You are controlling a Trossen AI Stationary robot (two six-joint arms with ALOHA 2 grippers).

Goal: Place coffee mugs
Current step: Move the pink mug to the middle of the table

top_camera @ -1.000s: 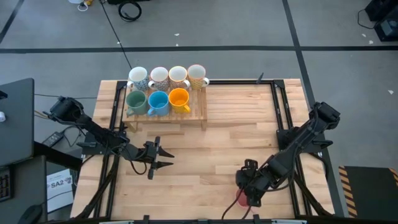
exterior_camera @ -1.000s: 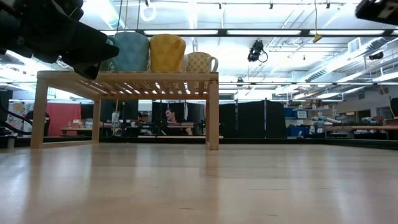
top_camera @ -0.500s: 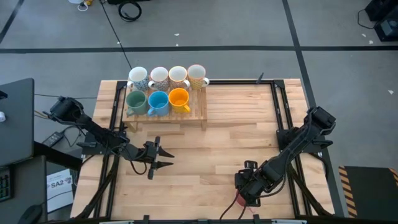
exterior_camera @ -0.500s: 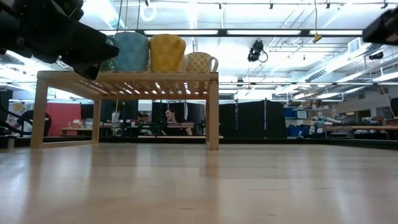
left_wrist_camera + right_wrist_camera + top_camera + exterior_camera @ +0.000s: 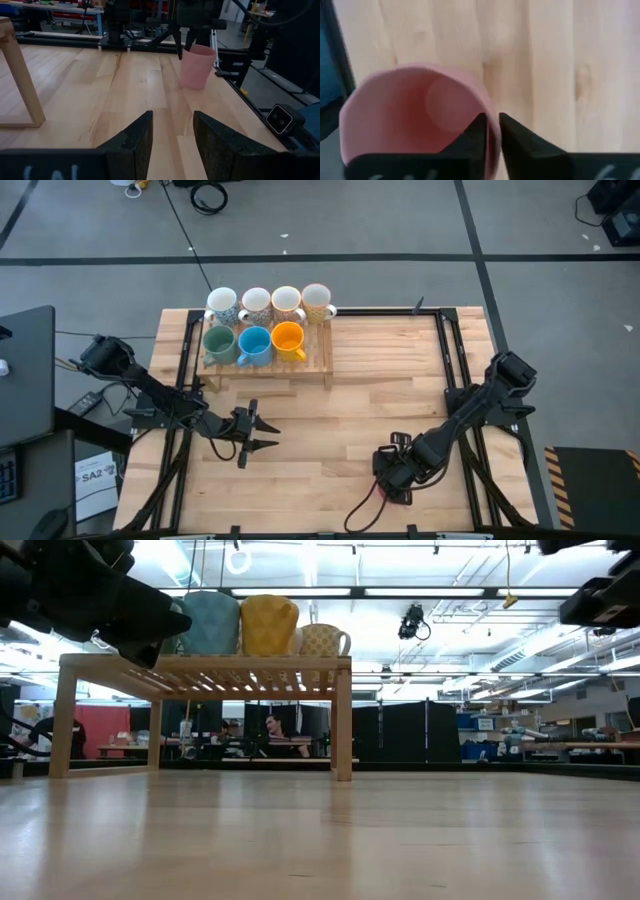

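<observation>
**Seven mugs racked, the pink one in the grip**

Right gripper (image 5: 392, 478) sits low at the near edge of the table (image 5: 380, 395), its two fingers (image 5: 479, 134) pinched on the rim of the pink mug (image 5: 415, 117), one inside the wall and one outside. From the left wrist view the same mug (image 5: 197, 66) stands upright on the wood with the right arm directly over it; whether its base is bearing on the table or just clear of it I cannot tell.

Left gripper (image 5: 255, 433) hovers over the near-left part of the table with its fingers spread and nothing between them (it looks to be waiting).

Farther back, the slatted wooden rack (image 5: 326, 355) stands at the far-left of the table and carries seven mugs in two rows. The nearer row has the green mug (image 5: 218, 342), the blue mug (image 5: 254, 344) and the orange mug (image 5: 287, 338), leaving a free place at the right end of that row. Behind them stand four white and patterned mugs (image 5: 270, 302).

By my reckoning the task is nearly done: only the pink mug remains, well apart from the rack, and it needs to be carried across and set in that open spot.
</observation>
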